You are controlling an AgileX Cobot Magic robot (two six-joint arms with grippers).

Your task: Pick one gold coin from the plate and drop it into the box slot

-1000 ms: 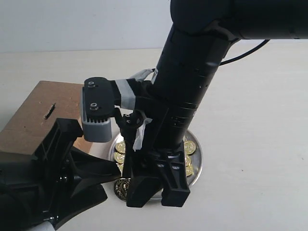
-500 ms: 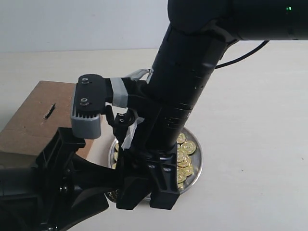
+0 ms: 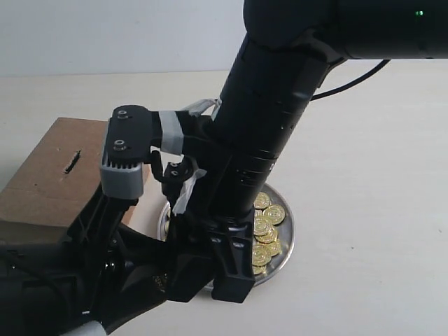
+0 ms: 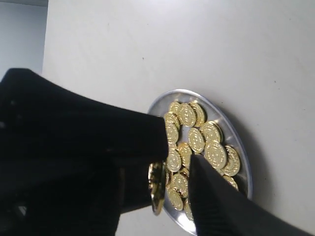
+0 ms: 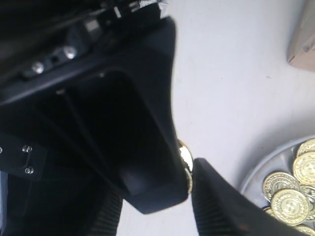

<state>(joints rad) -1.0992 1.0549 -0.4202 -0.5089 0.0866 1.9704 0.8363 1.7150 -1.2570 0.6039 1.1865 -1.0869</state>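
Observation:
The silver plate [image 3: 288, 234] holds several gold coins [image 3: 264, 227]. The brown box [image 3: 42, 182] with its dark slot [image 3: 71, 164] lies to the left. My right gripper [image 3: 210, 276] hangs at the plate's near-left edge, jaws partly open. They straddle one black finger of my left gripper [image 4: 174, 182]. One gold coin [image 5: 185, 162] stands on edge between that finger and a right fingertip [image 5: 221, 206]. In the left wrist view the coin [image 4: 156, 189] lies against a black finger, with a gap to the other finger [image 4: 211, 196]. Which gripper that one belongs to is unclear.
The left arm's black body [image 3: 63, 287] fills the lower-left corner, close under the right wrist camera housing [image 3: 126, 157]. A corner of the box [image 5: 302, 44] shows in the right wrist view. The plate rim [image 4: 231, 125] sits on the pale table [image 3: 364, 175].
The right arm has moved left, onto the left gripper's tip. More coins on the plate are uncovered. The coin seen at the plate's front-left edge is now mostly hidden in the exterior view.

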